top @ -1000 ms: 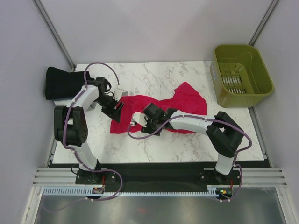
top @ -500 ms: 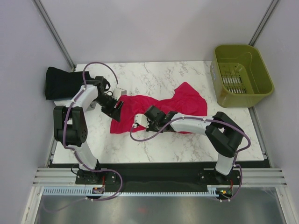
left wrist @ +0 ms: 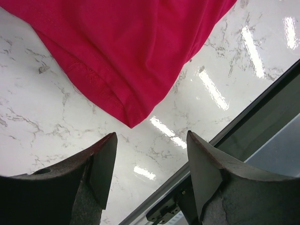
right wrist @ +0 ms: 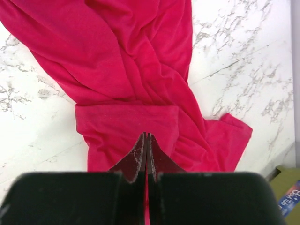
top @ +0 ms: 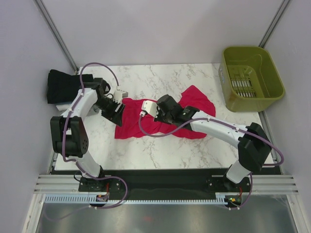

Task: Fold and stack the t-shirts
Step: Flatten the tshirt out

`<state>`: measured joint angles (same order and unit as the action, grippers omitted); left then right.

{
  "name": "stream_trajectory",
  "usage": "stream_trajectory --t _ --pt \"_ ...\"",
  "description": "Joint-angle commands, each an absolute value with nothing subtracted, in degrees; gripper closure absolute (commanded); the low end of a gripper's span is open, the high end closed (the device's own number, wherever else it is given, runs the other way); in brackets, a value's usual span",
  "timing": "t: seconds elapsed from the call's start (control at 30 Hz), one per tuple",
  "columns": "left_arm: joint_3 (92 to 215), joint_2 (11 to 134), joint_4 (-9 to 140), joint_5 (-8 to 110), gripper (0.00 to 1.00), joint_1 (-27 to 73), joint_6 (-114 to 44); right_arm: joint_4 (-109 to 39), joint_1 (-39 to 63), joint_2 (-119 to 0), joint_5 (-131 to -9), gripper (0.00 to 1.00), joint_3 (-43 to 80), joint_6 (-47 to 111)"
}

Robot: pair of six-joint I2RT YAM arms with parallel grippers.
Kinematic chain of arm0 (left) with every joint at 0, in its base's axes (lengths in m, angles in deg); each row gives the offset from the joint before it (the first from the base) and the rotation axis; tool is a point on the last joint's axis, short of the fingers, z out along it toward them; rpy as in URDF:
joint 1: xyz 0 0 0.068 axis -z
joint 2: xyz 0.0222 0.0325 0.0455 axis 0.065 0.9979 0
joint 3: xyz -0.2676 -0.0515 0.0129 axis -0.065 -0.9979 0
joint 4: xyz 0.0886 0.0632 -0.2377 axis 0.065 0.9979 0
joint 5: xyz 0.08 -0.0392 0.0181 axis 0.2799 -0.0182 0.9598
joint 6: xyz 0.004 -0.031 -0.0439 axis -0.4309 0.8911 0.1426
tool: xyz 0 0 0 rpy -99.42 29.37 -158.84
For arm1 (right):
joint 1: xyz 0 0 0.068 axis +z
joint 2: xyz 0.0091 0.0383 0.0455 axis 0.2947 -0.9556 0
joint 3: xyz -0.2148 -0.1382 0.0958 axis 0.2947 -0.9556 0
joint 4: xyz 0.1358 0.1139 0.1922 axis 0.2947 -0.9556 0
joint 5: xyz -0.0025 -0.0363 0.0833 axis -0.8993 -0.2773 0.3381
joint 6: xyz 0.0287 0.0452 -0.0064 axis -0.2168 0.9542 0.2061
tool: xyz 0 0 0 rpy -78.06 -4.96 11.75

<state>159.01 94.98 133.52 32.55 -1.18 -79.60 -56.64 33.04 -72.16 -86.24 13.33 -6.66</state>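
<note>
Crimson t-shirt (top: 199, 103) crumpled on desk (top: 165, 77), long axis left-right, right end angled rearward. Left gripper (left wrist: 151, 140) wide open, empty, at hem corner. Right gripper (right wrist: 147, 138) closed, empty, above shirt. Blue-lettered label (right wrist: 288, 197) illegible.

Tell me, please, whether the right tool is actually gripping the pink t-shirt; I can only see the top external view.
Observer: No. In the right wrist view the right tool is shut, with nothing pinched between its fingers.
Operator: Thank you. And is the left tool holding cloth?
Observer: No. The left tool is open and empty; the shirt's hem corner lies on the marble table just ahead of its fingers.
</note>
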Motion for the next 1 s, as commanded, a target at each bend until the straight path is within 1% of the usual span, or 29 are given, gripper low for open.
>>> stream_trajectory --t 0.0,0.03,0.07,0.1,0.13,0.17,0.3,0.37,0.67,0.97 --pt "161.85 93.87 137.98 32.12 0.32 -1.62 -80.17 -60.63 33.31 -68.54 -86.49 1.00 15.25 -6.53" --pt "161.94 94.40 139.04 32.03 0.32 -1.62 -80.18 -60.99 33.31 -68.36 -86.75 0.95 15.08 -6.45" --pt "161.68 94.93 139.92 32.03 0.32 -1.62 -80.27 -61.08 33.14 -68.10 -86.84 0.80 14.20 -5.84" --pt "160.89 95.11 140.01 31.77 0.30 -1.62 -80.27 -60.90 33.05 -68.01 -85.89 0.60 13.41 -5.22" --pt "160.54 95.02 139.84 31.50 0.30 -1.62 -80.27 -60.73 33.05 -68.10 -84.83 0.37 12.53 -4.87" --pt "160.36 95.02 139.84 31.50 0.30 -1.70 -80.27 -59.94 33.05 -68.79 -82.82 0.35 11.13 -3.65" --pt "161.06 94.76 138.70 30.01 0.30 -1.70 -78.16 -58.18 33.14 -71.34 -80.78 0.36 9.63 -2.40" --pt "160.89 94.41 138.26 29.48 0.30 -1.70 -77.72 -57.39 33.05 -73.09 -80.96 0.38 9.10 -3.10" --pt "158.87 93.70 137.73 29.30 0.30 -1.70 -77.19 -56.68 33.22 -77.15 -78.05 0.43 10.59 -2.41" --pt "158.34 94.67 137.73 29.30 0.30 -1.88 -77.19 -56.77 33.84 -80.75 -77.53 0.43 12.08 -1.88"
